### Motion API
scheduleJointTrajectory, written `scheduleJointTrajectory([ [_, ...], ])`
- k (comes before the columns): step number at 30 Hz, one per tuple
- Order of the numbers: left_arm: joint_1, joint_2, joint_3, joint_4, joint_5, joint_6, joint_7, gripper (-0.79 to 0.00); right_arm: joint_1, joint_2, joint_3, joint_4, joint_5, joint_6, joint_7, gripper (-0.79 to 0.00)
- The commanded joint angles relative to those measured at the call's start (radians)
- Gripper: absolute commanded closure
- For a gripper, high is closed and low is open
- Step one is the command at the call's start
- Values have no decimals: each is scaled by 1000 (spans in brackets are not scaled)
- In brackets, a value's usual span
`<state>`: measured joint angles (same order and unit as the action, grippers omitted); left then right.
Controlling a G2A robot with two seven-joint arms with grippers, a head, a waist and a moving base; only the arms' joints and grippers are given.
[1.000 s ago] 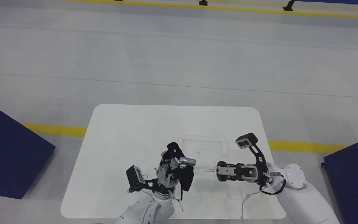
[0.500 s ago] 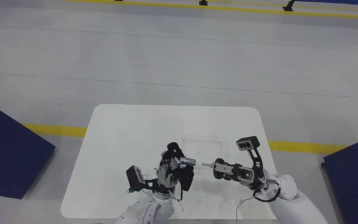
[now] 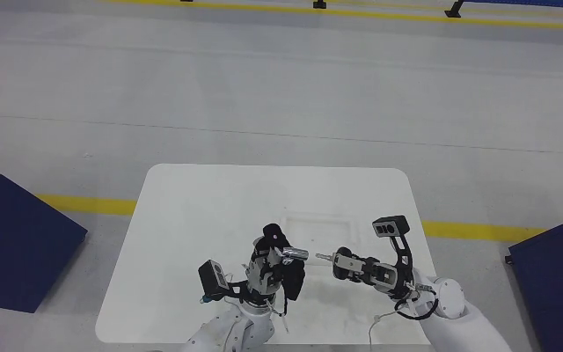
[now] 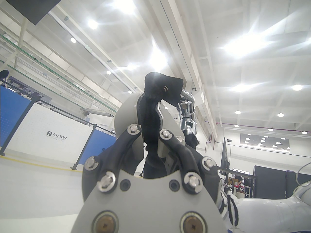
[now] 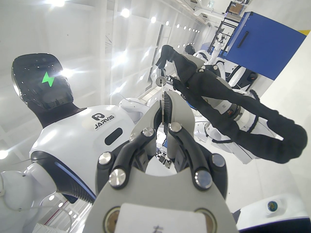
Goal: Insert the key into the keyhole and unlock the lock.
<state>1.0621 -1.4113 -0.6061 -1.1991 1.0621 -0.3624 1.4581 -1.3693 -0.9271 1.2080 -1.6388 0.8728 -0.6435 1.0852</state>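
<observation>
1. The lock (image 3: 294, 253), a silvery padlock, hung above the tabletop (image 3: 185, 211) near its middle. In the top view its keyhole end pointed toward 3 o'clock.
2. The left gripper (image 3: 278, 261) pinched the lock between black-covered fingers (image 4: 158, 86). The left wrist view gave the lock's shiny side, standing upright.
3. The right wrist view gave the round keyhole face (image 5: 160, 80) head-on.
4. The key (image 5: 161, 90) sat at 3 o'clock of the lock. The right wrist view showed it edge-on as a thin blade with its tip just beside the keyhole face. The top view showed a small gap between key and lock.
5. The right gripper (image 5: 163, 103) was pressed onto the key's flat sides.
6. Grey floor (image 3: 264, 88) lay around the tabletop.
</observation>
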Motion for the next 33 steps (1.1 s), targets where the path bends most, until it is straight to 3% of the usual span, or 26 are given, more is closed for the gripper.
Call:
scheduleJointTrajectory([
  [1,0,0,0,0,0,0,0,0,-11,-3,-4,-21,-26,7,-23,0],
  [33,0,0,0,0,0,0,0,0,-27,-32,20,-71,-89,23,-55,0],
])
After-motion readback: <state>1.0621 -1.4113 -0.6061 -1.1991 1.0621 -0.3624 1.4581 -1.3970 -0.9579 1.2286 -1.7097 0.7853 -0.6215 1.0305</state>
